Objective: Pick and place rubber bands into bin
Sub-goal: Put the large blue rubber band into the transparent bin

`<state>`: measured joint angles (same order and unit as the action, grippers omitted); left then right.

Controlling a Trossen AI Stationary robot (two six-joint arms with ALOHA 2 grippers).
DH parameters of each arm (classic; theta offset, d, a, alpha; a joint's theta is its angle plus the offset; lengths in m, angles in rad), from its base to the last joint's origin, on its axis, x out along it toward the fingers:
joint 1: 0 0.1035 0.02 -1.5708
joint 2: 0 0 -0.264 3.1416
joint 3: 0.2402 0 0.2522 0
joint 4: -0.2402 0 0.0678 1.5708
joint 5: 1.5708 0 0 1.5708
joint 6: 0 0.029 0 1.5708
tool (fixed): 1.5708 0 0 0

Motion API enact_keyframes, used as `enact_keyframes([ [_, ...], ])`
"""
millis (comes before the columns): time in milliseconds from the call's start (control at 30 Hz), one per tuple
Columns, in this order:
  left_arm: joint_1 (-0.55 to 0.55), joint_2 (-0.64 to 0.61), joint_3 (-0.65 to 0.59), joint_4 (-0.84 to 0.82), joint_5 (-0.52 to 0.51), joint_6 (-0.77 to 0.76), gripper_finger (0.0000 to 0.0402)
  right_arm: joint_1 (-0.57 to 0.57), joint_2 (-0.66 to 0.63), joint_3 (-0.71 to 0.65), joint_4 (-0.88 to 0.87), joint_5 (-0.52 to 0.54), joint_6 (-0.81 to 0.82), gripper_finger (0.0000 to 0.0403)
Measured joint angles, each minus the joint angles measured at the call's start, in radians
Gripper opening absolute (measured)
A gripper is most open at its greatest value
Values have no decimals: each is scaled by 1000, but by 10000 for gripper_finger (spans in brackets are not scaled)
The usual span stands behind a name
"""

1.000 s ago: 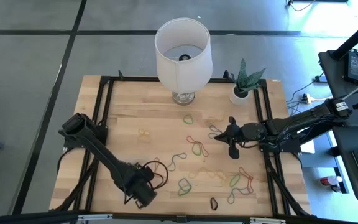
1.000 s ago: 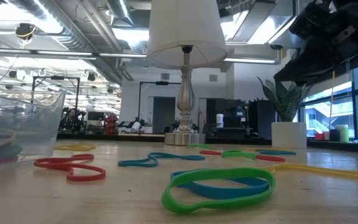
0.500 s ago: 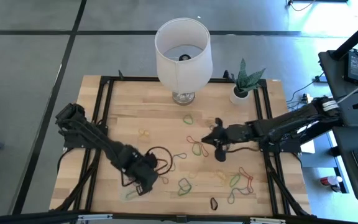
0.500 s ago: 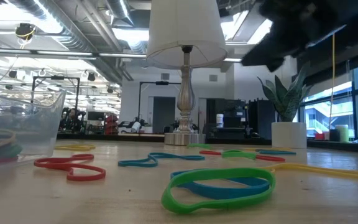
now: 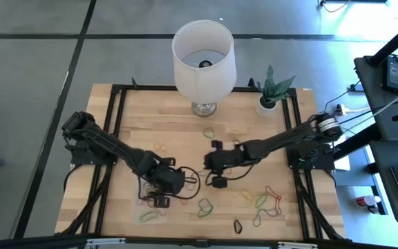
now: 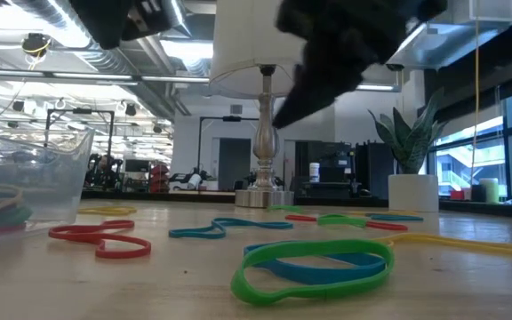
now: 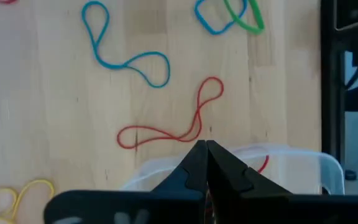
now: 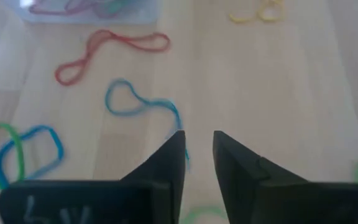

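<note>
change since earlier frame: right arm has swung from the table's right side to mid-table; left arm has moved back and right from over the bin to its mid-table side
left gripper [image 7: 205,163]: fingers clenched tight, tips touching, nothing seen between them; hangs by the bin's right rim
right gripper [image 8: 197,152]: fingers parted a little, nothing held; poised over the end of the blue band [image 8: 138,106]
bin [image 7: 303,163]: clear tray at front-left of the table, just beside the left gripper
in bin: a few bands already, red, yellow and others, seen through the wall in the low view
rubber bands left [image 5: 268,200]: many loose on the wood, incl. red band [image 7: 173,127] just beside the bin, green-blue pair [image 6: 314,267], yellow loops, cluster at front-right
lamp [image 5: 203,59]: back of table, not involved
progress: early, most bands still outside
likely next: right gripper takes the blue band
</note>
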<state>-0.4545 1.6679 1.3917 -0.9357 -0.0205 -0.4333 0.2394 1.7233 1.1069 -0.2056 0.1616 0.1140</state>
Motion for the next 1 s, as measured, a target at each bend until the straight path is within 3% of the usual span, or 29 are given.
enact_keyframes([
  [267,-16,-201,-244,155,-4,17,2,0,183,124,-10,-31,-6,139],
  [433,-16,-313,-384,219,-10,111,3,-1,244,160,-7,-35,40,149],
  [800,-12,-475,-501,208,-36,382,2,-22,342,168,7,-33,142,149],
  [1000,-12,-554,-571,215,-40,385,2,-25,391,173,34,-28,202,142],
])
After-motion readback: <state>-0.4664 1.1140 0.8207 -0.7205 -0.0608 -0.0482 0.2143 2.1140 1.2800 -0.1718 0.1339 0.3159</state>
